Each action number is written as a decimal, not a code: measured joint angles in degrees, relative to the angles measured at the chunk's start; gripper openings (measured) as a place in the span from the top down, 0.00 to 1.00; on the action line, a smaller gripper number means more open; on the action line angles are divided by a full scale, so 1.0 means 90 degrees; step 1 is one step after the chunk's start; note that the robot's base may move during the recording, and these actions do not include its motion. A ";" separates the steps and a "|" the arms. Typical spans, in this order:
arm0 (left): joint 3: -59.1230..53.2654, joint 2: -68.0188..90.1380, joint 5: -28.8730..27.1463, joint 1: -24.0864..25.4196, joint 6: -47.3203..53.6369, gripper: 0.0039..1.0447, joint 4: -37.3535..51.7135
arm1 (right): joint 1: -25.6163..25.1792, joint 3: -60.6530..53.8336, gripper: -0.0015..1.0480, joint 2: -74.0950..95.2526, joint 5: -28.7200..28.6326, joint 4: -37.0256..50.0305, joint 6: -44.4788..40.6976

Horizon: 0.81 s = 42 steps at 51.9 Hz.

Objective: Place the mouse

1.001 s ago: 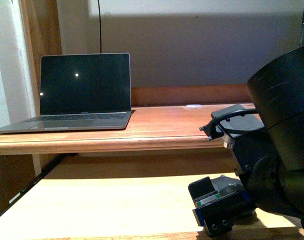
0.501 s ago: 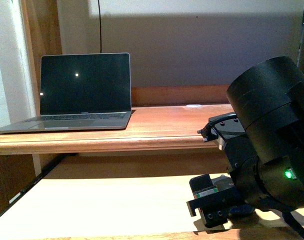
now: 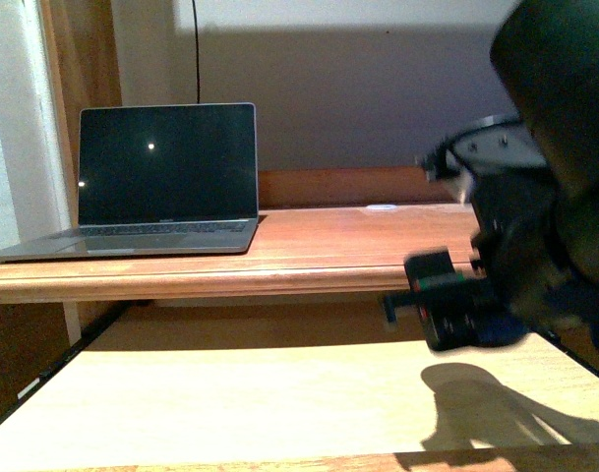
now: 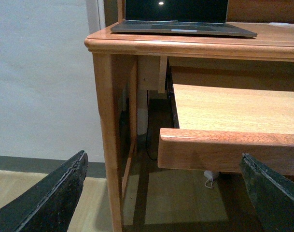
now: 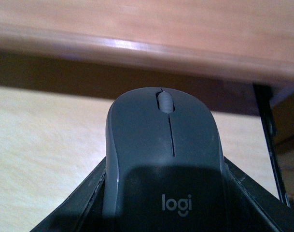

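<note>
The mouse [image 5: 163, 154] is dark grey with a scroll wheel and a "logi" mark. In the right wrist view it fills the middle, held between the black fingers [image 5: 74, 208] of my right gripper [image 5: 163, 215]. It hangs above the pale pull-out shelf [image 5: 40, 140], just below the desk's front edge [image 5: 137, 48]. In the front view my right gripper [image 3: 447, 310] is blurred at the right, lifted above the shelf [image 3: 230, 393]; the mouse cannot be made out there. My left gripper [image 4: 163, 203] is open and empty, low beside the desk, facing the shelf's front edge [image 4: 224, 150].
An open laptop [image 3: 166, 177] with a dark screen sits on the left of the upper desk top [image 3: 358, 246]. A small white object [image 3: 381, 207] lies at the back of the desk. The desk's wooden leg [image 4: 110, 135] stands near my left gripper.
My right arm has risen from the pull-out shelf and shifted right with the mouse; its shadow now falls on the shelf. It is blurred by motion. The laptop has not moved.
</note>
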 joint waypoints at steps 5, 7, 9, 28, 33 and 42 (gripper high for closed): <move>0.0000 0.0000 -0.0002 0.0000 0.0000 0.07 0.0000 | 0.0182 0.0772 0.47 0.0163 0.0061 -0.0148 0.0024; 0.0000 0.0000 -0.0002 0.0000 0.0000 0.07 0.0000 | 0.0308 0.1362 0.47 0.0413 0.0138 -0.0240 -0.0007; 0.0000 0.0000 0.0000 0.0000 0.0000 0.07 0.0000 | 0.0389 0.1860 0.47 0.0675 0.0209 -0.0384 -0.0019; 0.0000 0.0000 0.0000 0.0000 0.0000 0.07 0.0000 | 0.0568 0.6841 0.47 0.4158 0.1064 -0.2290 -0.0126; 0.0000 0.0000 0.0000 0.0000 0.0000 0.07 0.0000 | 0.0534 0.7791 0.47 0.4806 0.1326 -0.2616 -0.0143; 0.0000 0.0000 0.0000 0.0000 0.0000 0.07 0.0000 | 0.0384 0.9377 0.47 0.5965 0.1676 -0.3111 -0.0160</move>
